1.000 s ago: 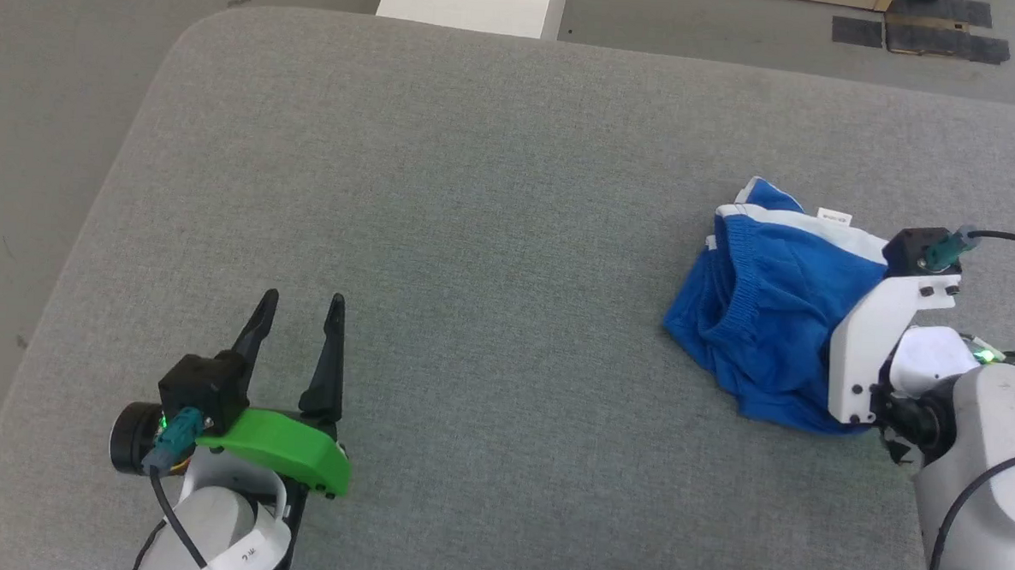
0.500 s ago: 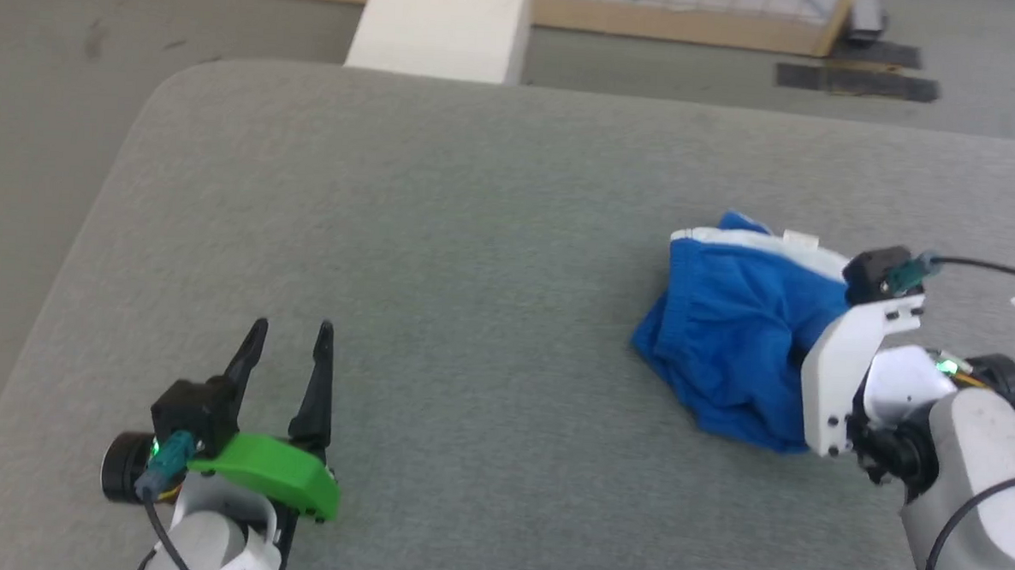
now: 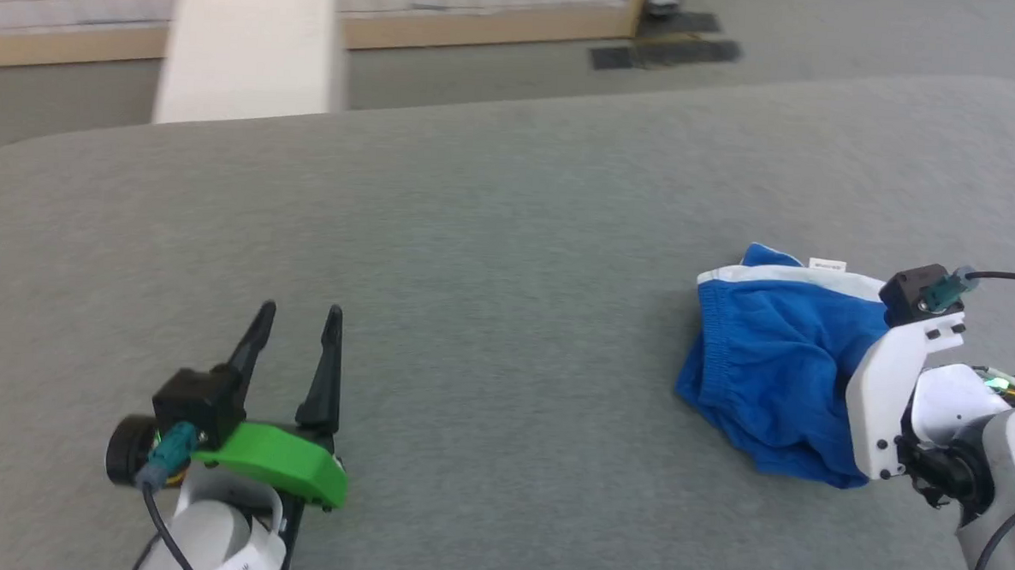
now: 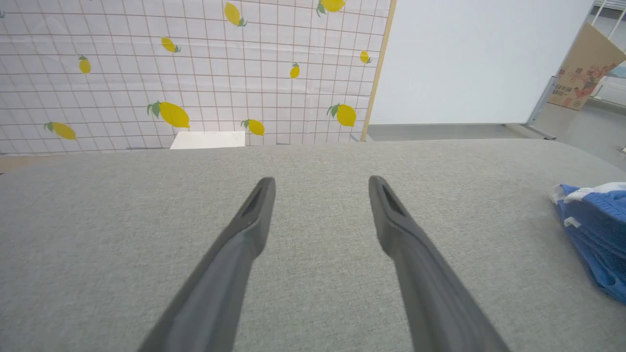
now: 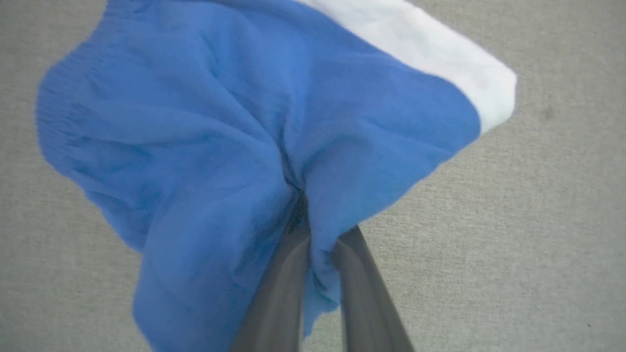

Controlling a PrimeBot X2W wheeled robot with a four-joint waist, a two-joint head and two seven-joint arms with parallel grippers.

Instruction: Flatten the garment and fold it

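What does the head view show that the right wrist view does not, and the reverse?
Head view: the left tool, open and well apart from the blue shorts, and a small white label at their far edge. Right wrist view: the right tool shut on a bunched fold of the blue fabric, seen from close. Both: the crumpled shorts with their white waistband on the grey table.

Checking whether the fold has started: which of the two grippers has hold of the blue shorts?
The right gripper: its fingers are pinched shut on the blue shorts. The left gripper stands open, well apart from them.
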